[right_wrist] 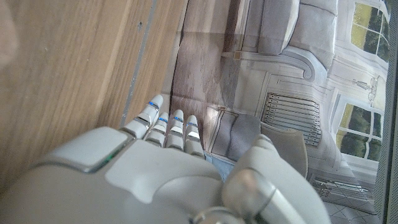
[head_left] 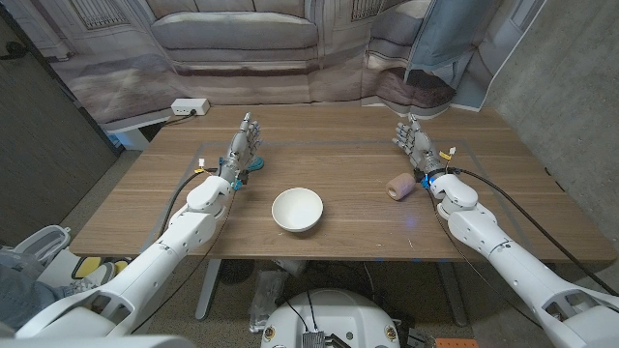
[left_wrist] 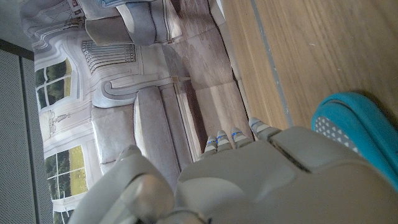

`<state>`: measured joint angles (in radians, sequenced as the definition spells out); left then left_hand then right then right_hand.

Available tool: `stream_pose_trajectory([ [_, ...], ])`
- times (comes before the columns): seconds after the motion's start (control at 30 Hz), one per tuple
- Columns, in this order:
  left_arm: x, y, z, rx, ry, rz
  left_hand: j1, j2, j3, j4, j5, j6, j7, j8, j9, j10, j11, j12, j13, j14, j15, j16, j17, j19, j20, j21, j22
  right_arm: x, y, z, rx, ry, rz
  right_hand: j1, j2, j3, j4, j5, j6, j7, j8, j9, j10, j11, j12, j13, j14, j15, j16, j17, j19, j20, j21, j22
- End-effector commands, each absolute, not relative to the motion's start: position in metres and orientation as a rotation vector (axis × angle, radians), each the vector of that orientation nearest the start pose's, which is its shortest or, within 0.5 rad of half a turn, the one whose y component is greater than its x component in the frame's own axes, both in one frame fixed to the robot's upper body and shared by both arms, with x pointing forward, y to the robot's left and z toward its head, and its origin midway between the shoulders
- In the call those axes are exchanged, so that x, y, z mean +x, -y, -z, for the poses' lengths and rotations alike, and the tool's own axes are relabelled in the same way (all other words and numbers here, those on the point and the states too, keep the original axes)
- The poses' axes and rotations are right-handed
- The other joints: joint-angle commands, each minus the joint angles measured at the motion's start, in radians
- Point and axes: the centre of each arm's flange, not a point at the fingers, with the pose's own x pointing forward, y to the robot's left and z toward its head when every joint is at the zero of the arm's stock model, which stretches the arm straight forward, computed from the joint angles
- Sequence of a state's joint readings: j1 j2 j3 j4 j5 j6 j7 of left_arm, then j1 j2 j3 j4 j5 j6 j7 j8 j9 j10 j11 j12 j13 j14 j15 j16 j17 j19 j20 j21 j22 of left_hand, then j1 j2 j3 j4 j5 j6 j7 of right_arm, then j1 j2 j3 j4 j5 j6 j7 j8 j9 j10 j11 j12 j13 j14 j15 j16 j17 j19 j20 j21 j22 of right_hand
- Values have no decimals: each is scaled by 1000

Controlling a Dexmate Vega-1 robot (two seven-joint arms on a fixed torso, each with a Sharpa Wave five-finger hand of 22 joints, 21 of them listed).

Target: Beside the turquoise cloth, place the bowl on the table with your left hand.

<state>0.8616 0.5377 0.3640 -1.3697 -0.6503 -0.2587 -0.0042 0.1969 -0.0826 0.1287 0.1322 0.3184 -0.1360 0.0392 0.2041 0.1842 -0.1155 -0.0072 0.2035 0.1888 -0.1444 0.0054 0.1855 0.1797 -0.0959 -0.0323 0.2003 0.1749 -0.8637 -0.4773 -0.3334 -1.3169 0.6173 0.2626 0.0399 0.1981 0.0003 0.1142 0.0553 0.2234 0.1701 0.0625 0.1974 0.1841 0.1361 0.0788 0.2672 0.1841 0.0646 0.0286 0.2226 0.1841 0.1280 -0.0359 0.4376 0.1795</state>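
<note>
The round white ceramic bowl (head_left: pixel 297 210) stands upright on the wooden table (head_left: pixel 348 145), near the turquoise cloth (head_left: pixel 253 167) but apart from it, on the side nearer the robot. The left hand (head_left: pixel 243 145) stands at the cloth, fingers straight and apart, grasping nothing; the cloth is partly hidden behind it. Judging from this, the risk is that a move of that hand snags the cloth and drags it off, or knocks the bowl. The right hand (head_left: pixel 415 143) is released too, well away from the bowl. A small pinkish roll-shaped object (head_left: pixel 400 186) lies beside the right wrist, clear of the bowl.
</note>
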Motion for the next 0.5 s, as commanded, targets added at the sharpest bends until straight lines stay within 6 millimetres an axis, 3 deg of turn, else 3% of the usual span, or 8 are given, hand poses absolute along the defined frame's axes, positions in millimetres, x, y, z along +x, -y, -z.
stream_pose_trajectory([
  [0.03, 635, -284, 12, -15, 575, 199, 11, -1, 6, -2, 7, -5, 2, 6, 2, -5, 0, 7, 1, -7, -2, 7, 2, -8, -20, 5, 5, 648, 281, 40, 62, 575, -213, 5, -2, 5, 0, 5, 8, -3, 4, 1, 11, 3, 5, 1, 13, 0, 4, 3, 9, -37, 2, 2],
  [0.5, 630, -281, 4, 11, 584, 209, 16, 3, 4, -5, 11, 2, 2, 6, 2, 6, 1, 10, 0, 3, 1, 9, 2, -6, -19, 5, 5, 646, 279, 48, 71, 578, -215, 2, -3, 2, 1, 5, 6, -2, 3, 1, 13, 3, 2, 2, 16, 0, 1, 4, 11, -36, -2, 2],
])
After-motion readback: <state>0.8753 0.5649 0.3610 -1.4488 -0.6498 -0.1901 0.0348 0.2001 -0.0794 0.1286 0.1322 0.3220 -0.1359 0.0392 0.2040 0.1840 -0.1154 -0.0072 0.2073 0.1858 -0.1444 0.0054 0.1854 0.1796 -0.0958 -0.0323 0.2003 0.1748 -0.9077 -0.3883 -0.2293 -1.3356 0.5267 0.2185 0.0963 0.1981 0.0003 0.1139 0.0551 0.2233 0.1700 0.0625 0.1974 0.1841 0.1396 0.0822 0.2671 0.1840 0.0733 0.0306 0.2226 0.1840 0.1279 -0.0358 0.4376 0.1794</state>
